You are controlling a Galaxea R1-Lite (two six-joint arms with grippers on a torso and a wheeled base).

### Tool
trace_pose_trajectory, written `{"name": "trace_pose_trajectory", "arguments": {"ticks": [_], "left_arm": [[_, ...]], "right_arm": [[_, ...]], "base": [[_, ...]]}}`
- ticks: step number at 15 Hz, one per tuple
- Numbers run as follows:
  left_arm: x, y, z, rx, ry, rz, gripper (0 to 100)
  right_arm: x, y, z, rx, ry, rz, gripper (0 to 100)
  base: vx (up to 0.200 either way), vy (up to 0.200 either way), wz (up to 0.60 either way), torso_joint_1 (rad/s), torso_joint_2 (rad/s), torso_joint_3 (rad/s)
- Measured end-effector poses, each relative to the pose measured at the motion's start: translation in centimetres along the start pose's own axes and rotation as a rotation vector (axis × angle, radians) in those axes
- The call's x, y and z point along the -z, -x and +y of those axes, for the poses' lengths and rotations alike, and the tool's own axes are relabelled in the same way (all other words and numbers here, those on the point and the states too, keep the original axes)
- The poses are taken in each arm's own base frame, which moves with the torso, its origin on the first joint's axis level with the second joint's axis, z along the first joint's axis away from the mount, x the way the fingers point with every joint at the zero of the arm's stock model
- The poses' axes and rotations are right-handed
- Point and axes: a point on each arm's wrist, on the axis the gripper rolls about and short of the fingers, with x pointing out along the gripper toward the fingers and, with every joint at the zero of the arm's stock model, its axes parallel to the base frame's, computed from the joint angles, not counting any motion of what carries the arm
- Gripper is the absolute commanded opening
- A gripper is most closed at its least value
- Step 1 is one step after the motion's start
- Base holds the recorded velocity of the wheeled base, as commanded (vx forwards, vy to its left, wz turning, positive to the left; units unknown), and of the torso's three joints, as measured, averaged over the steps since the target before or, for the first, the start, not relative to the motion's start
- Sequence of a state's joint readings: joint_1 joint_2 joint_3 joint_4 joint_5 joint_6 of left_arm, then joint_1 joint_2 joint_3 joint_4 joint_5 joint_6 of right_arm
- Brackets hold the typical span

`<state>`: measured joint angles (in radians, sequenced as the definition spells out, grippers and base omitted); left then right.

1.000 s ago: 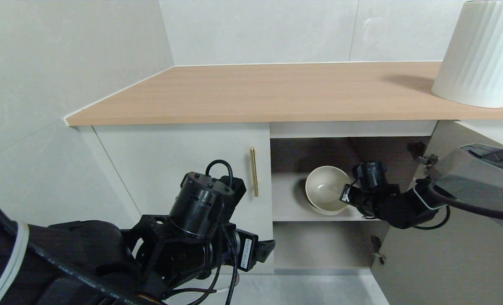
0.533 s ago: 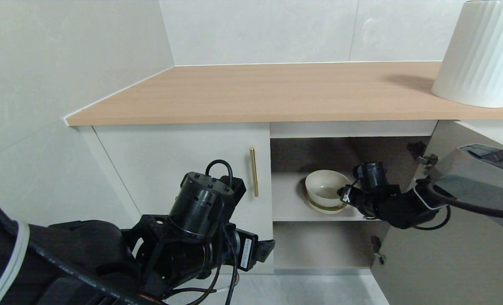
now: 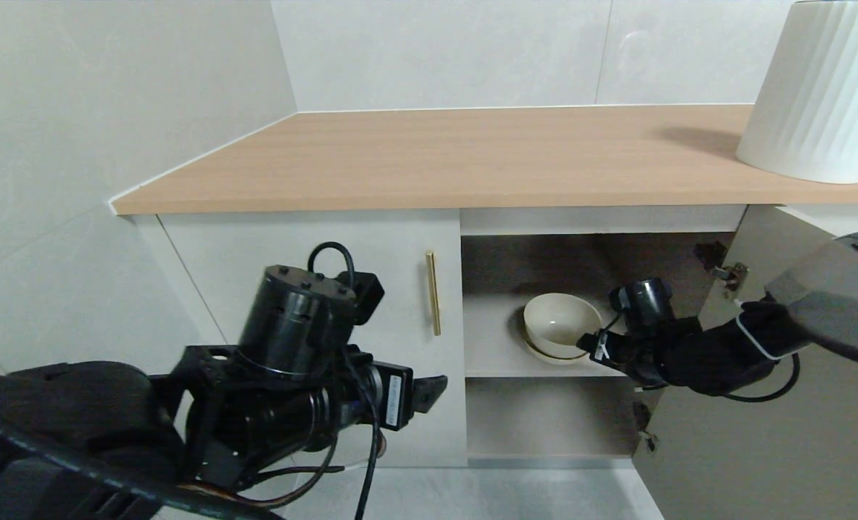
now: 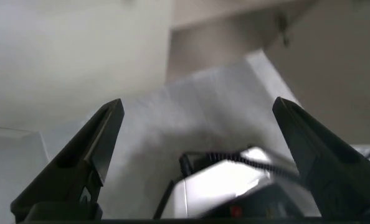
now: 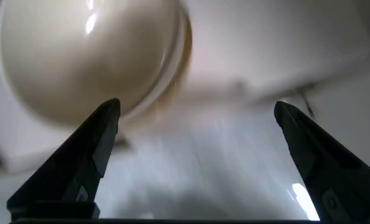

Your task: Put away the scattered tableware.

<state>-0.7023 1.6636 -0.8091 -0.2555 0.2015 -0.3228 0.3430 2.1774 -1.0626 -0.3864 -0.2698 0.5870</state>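
1. Kitchen corner: a white cabinet (image 3: 602, 219) under a wooden countertop (image 3: 472, 155), a pale tiled wall (image 3: 436, 50) behind and a grey floor (image 3: 516, 495) below.
2. Nearest to me is my left gripper (image 4: 197, 106). It hangs low in front of the cabinet's closed left door (image 3: 219, 267). The fingers are spread wide with nothing between them. It is well apart from the shelf and the bowl.
3. That closed door carries an upright brass handle (image 3: 433, 292) at its right edge, beside the opening.
4. The right door (image 3: 761, 426) is swung open. My right arm reaches in front of it into the opening.
5. My right gripper (image 3: 592, 345) sits at the front edge of the upper shelf (image 3: 490, 339). The fingers are wide apart and hold nothing.
6. The bowl (image 3: 560, 321) is cream and upright, on the upper shelf in the right compartment. It rests in a second dish (image 3: 544, 354) with an ochre rim.
7. The right gripper is just beside the bowl's right front rim; I cannot tell whether they touch. In the right wrist view the bowl lies beyond one fingertip, not between the two.
8. Farthest is a white ribbed container (image 3: 819, 87), standing upright at the right end of the countertop, well apart from the bowl.
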Motion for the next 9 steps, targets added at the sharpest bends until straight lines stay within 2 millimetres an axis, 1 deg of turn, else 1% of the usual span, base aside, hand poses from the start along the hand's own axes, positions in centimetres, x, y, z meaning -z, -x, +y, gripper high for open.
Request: {"name": "trace_pose_trajectory", "arguments": {"ticks": [1, 3, 5, 7, 8, 9], "left_arm": [[-0.6, 1.1, 0.8, -0.013, 0.016, -0.028, 100], [-1.7, 3.9, 2.6, -0.037, 0.049, -0.078, 100], [-2.0, 7.4, 4.0, -0.014, 0.077, -0.114, 100], [-1.3, 10.2, 4.9, 0.007, 0.104, -0.147, 100], [-0.7, 11.4, 5.3, 0.013, 0.117, -0.161, 100], [-0.1, 12.2, 5.7, 0.01, 0.126, -0.169, 100]], "right_arm": [[0.0, 1.8, 0.0, -0.014, 0.021, 0.028, 100], [-0.5, 6.0, -0.2, -0.054, 0.063, 0.066, 100], [-1.0, 11.0, -0.8, -0.108, 0.105, 0.091, 100], [-1.1, 15.6, -2.0, -0.149, 0.131, 0.109, 100], [-1.0, 17.8, -2.8, -0.159, 0.146, 0.13, 100], [-0.8, 19.5, -3.6, -0.167, 0.164, 0.144, 100]], "base": [[0.0, 0.0, 0.0, 0.0, 0.0, 0.0], [0.0, 0.0, 0.0, 0.0, 0.0, 0.0], [0.0, 0.0, 0.0, 0.0, 0.0, 0.0], [0.0, 0.0, 0.0, 0.0, 0.0, 0.0], [0.0, 0.0, 0.0, 0.0, 0.0, 0.0], [0.0, 0.0, 0.0, 0.0, 0.0, 0.0]]}}
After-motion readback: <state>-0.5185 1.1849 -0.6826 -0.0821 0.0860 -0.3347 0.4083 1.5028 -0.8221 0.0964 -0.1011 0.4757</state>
